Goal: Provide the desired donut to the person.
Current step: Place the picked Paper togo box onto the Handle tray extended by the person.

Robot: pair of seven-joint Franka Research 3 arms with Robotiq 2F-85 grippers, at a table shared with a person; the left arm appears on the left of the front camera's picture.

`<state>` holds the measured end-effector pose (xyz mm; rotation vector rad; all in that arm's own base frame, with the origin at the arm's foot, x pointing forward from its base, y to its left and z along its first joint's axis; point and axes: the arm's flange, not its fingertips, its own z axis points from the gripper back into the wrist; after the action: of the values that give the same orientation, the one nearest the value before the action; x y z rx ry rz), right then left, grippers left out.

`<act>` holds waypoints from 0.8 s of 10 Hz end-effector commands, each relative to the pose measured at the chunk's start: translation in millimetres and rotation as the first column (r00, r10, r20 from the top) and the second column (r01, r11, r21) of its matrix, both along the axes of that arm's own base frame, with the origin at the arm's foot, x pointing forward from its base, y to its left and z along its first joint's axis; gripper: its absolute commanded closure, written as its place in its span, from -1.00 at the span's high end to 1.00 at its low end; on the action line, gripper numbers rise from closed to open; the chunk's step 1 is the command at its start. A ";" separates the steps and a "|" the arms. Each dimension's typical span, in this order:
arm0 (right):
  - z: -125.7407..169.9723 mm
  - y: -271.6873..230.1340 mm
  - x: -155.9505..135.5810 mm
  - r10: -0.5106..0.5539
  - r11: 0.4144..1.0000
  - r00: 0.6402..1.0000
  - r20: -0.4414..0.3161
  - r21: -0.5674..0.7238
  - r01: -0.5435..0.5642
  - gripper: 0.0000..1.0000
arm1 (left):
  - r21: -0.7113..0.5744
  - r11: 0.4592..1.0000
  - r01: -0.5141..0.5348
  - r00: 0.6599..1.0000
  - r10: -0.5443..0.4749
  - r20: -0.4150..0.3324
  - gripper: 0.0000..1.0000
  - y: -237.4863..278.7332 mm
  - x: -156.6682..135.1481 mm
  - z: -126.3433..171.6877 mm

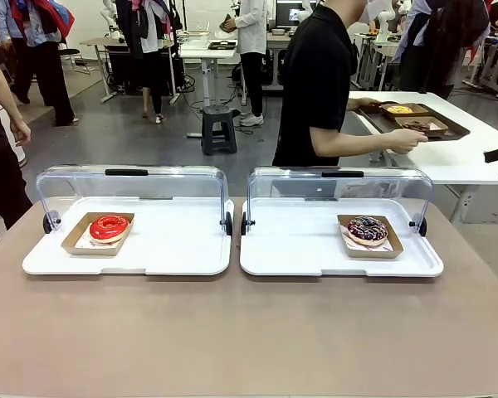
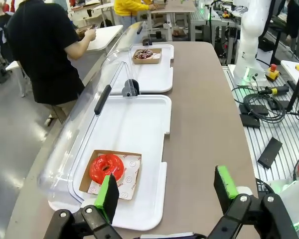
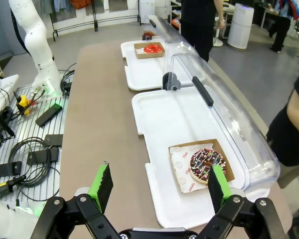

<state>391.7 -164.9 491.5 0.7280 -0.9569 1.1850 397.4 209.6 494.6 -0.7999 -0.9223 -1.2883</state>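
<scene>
- on the counter (image 1: 249,332), two white trays are set side by side, each with a clear lid raised at its far edge: a red-glazed donut (image 1: 109,226) in a cardboard boat lies on the left tray (image 1: 166,249), and a dark sprinkled donut (image 1: 367,229) in its boat lies on the right tray (image 1: 307,249).
- which donut is wanted cannot be told; the person (image 1: 315,83) is turned toward another table at the far right, hands on a brown tray (image 1: 415,120) there, and no pointing is seen.
- the red-glazed donut is seen just ahead of the left gripper (image 2: 167,191), toward its left finger; the dark sprinkled donut is seen ahead of the right gripper (image 3: 159,186), toward its right finger. each arm is judged nearer to its own side's donut.
- both sets of jaws are spread wide and nothing is held.
- each boat's long side is laid roughly across its tray, near the outer end.
- open room is left above the near tray edges; the raised lids and their hinges bound the far side, so an approach from the near side is judged safest.
</scene>
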 end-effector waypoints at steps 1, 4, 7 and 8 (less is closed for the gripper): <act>0.1 0.7 0.7 0.002 1.000 1.000 0.011 0.009 -0.002 1.00 | -0.024 1.000 0.017 0.999 -0.016 0.037 1.00 -1.9 4.6 1.7; 0.1 0.7 0.7 0.002 1.000 1.000 0.011 0.009 -0.002 1.00 | -0.027 0.999 0.023 0.999 -0.022 0.037 1.00 -8.4 11.4 1.3; 0.1 0.7 0.7 0.002 1.000 1.000 0.011 0.009 -0.002 1.00 | -0.006 1.000 0.022 1.000 -0.022 0.007 1.00 -11.4 7.8 1.0; 0.1 0.7 0.7 0.002 1.000 1.000 0.011 0.009 -0.002 1.00 | -0.006 1.000 0.022 1.000 -0.022 0.007 1.00 -11.4 7.8 1.0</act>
<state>391.7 -164.8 491.5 0.7281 -0.9568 1.1852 406.7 197.0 494.3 -0.8160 -0.9218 -1.3089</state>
